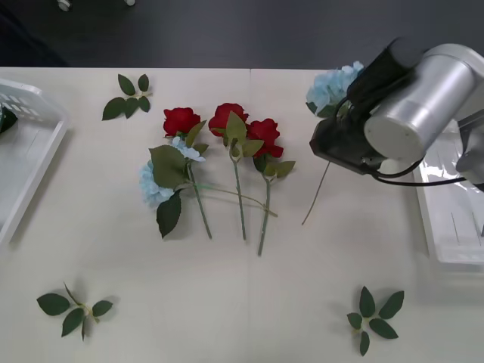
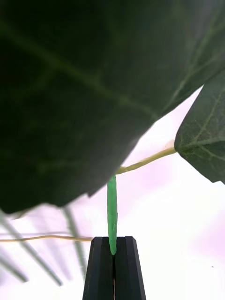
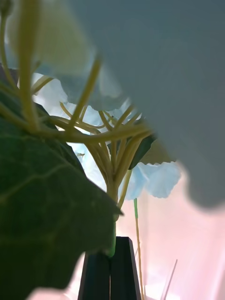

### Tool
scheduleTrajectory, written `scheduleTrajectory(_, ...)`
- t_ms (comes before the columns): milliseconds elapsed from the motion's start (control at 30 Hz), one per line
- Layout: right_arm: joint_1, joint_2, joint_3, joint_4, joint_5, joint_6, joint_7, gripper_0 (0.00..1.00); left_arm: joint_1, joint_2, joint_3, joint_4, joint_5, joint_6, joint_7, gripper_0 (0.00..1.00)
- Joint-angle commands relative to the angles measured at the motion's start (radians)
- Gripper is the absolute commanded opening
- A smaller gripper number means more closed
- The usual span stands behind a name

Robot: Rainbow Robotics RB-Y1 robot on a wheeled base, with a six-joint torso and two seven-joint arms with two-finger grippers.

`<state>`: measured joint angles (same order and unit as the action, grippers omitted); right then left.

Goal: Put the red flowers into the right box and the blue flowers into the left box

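Three red flowers (image 1: 227,117) lie side by side mid-table, heads away from me. A blue flower (image 1: 155,187) lies against the leftmost rose. My right gripper (image 1: 338,140) hangs above the table right of the roses, and its black fingers (image 2: 101,272) are shut on a green stem (image 2: 112,211) under dark leaves. A pale blue head (image 1: 333,85) shows just beyond it, and a thin stem (image 1: 316,195) trails below. My left gripper (image 3: 111,253) is shut on the stem of another blue flower (image 3: 157,178). The left box (image 1: 23,151) is at the far left, the right box (image 1: 454,227) at the far right.
Loose green leaf sprigs lie at the back left (image 1: 125,98), front left (image 1: 74,308) and front right (image 1: 374,318). Something dark green (image 1: 4,119) sits at the left box's far edge. The table's far edge meets a dark floor.
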<state>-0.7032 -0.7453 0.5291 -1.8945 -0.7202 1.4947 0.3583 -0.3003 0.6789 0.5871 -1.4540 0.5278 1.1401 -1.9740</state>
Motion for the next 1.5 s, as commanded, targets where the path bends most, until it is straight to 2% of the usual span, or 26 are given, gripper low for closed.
scheduleTrajectory(33,0.056,-0.071,-0.08,-0.179,0.013,-0.01,0.056,0.0,-0.008,0.039,0.007,0.004,0.023,-0.02,-0.069,0.0)
scheduleTrajectory(167,0.128,-0.143,-0.12,-0.308,0.022,-0.088,0.094,0.0,-0.003,0.039,-0.001,0.004,0.04,-0.02,-0.069,0.0)
scheduleTrajectory(200,0.154,-0.163,-0.129,-0.344,0.033,-0.12,0.119,0.0,-0.002,0.039,-0.003,0.004,0.044,-0.019,-0.069,0.05)
scheduleTrajectory(233,0.172,-0.175,-0.138,-0.371,0.039,-0.142,0.137,0.0,-0.002,0.041,-0.006,0.004,0.046,-0.02,-0.069,0.25)
scheduleTrajectory(267,0.172,-0.175,-0.138,-0.371,0.039,-0.142,0.137,0.0,-0.002,0.041,-0.006,0.004,0.046,-0.02,-0.069,0.25)
scheduleTrajectory(300,0.223,-0.21,-0.166,-0.429,0.044,-0.192,0.177,0.0,-0.002,0.041,-0.016,0.004,0.046,-0.02,-0.069,0.71)
scheduleTrajectory(333,0.238,-0.221,-0.175,-0.446,0.044,-0.208,0.189,0.0,-0.002,0.039,-0.02,0.004,0.047,-0.02,-0.069,0.81)
scheduleTrajectory(367,0.275,-0.25,-0.198,-0.485,0.044,-0.248,0.212,0.0,-0.002,0.039,-0.027,0.004,0.055,-0.02,-0.069,1.0)
scheduleTrajectory(500,0.376,-0.325,-0.264,-0.58,0.031,-0.375,0.274,0.0,-0.002,0.039,-0.039,0.004,0.089,-0.013,-0.069,1.0)
scheduleTrajectory(667,0.6,-0.44,-0.475,-0.693,-0.081,-0.607,0.358,0.0,-0.002,0.039,-0.039,-0.06,0.161,0.115,-0.029,1.0)
scheduleTrajectory(800,0.754,-0.471,-0.621,-0.724,-0.193,-0.763,0.473,0.0,-0.003,0.039,-0.044,-0.157,0.199,0.23,0.099,1.0)
scheduleTrajectory(967,0.844,-0.471,-0.653,-0.724,-0.285,-0.935,0.668,0.0,-0.002,0.039,-0.049,-0.249,0.301,0.356,0.228,1.0)
scheduleTrajectory(1200,0.818,-0.485,-0.623,-0.724,-0.484,-0.964,0.972,0.0,0.021,0.039,-0.05,-0.275,0.543,0.44,0.228,1.0)
scheduleTrajectory(1333,0.72,-0.482,-0.525,-0.724,-0.561,-0.962,1.12,0.0,0.043,0.039,-0.061,-0.275,0.653,0.438,0.15,1.0)
scheduleTrajectory(1500,0.596,-0.457,-0.377,-0.724,-0.555,-0.964,1.205,0.0,0.047,0.01,-0.059,-0.275,0.678,0.437,0.063,1.0)
